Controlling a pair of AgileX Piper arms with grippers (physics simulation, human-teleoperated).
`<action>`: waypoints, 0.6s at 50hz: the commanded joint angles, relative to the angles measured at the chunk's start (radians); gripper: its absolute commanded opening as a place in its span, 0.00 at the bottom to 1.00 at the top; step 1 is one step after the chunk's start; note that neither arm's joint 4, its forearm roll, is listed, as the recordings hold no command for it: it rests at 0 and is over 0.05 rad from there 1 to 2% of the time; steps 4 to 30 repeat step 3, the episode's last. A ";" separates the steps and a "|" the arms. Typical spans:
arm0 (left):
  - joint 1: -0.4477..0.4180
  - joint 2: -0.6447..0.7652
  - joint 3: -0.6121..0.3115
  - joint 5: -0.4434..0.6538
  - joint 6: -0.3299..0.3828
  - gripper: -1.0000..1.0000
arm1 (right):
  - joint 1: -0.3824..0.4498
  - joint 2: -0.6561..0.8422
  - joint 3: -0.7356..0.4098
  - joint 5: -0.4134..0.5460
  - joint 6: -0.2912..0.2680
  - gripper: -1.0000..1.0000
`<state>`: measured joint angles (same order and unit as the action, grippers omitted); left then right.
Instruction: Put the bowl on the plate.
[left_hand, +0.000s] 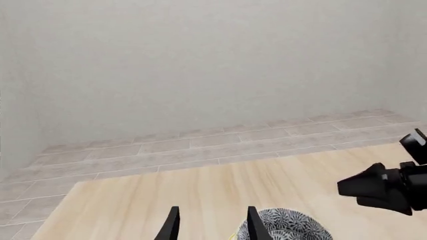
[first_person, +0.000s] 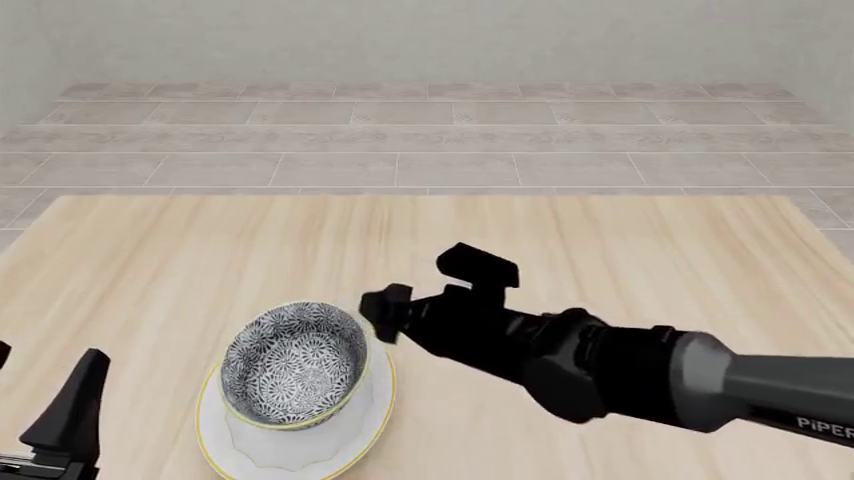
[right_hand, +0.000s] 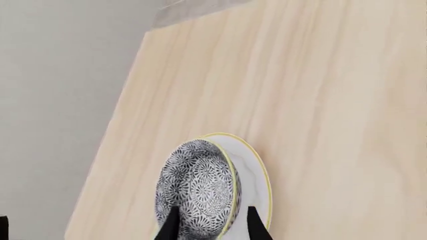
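Here, at the front view's lower left, the left gripper (first_person: 60, 425) rests low near the table's (first_person: 641, 250) near edge, apart from the crockery; its wrist view shows 2 black tapered fingers (left_hand: 172, 227) spread with bare wood between them, pinching nothing. Just to its right sits the bowl (first_person: 295, 366), deep and round, covered in a dense grey-and-white flower pattern with a pale yellowish rim. It stands on the plate (first_person: 363, 425), a flat, smooth white disc edged in thin gold, wider than the bowl and showing mostly on the bowl's near side. Further right, the right gripper (first_person: 384, 312) hangs beside the bowl's rim without holding it; its fingers (right_hand: 253, 222) stand parted in its wrist view. The table is pale, straight-grained wood; beyond it lie grey floor tiles (first_person: 400, 150).
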<state>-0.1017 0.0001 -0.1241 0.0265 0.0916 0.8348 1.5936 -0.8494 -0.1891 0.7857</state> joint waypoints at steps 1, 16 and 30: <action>-0.001 0.000 0.001 0.000 0.001 1.00 | 0.011 -0.086 0.081 -0.037 0.016 1.00; 0.004 0.000 -0.002 -0.002 0.000 1.00 | 0.017 -0.106 0.098 -0.043 0.012 1.00; 0.004 0.000 -0.002 -0.002 0.000 1.00 | 0.017 -0.106 0.098 -0.043 0.012 1.00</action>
